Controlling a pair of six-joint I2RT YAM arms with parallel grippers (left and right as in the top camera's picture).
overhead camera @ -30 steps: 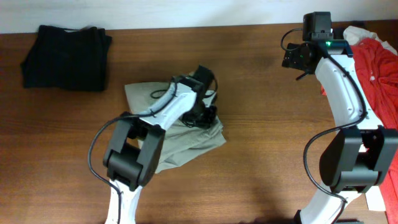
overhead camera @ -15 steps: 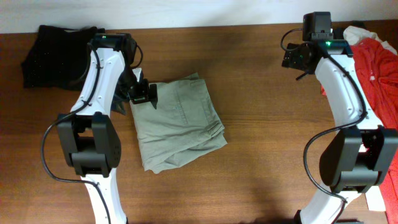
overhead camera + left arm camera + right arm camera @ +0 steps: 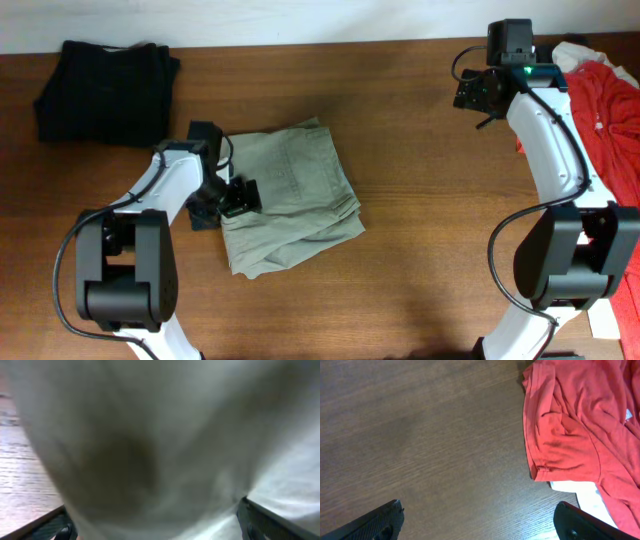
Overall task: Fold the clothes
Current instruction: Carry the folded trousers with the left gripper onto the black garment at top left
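arms (image 3: 545,140): white links; black joints | cables (image 3: 491,255): black | LED (image 3: 527,70): green

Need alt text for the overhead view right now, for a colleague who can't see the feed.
Folded khaki trousers lie mid-table on a wooden table, with the left gripper at their left edge. A folded black garment sits at the far left, and the right gripper hovers over bare wood beside a red shirt at the right edge.

Folded khaki trousers (image 3: 290,195) mid-table, black garment (image 3: 105,90) far-left, red shirt (image 3: 610,110) right
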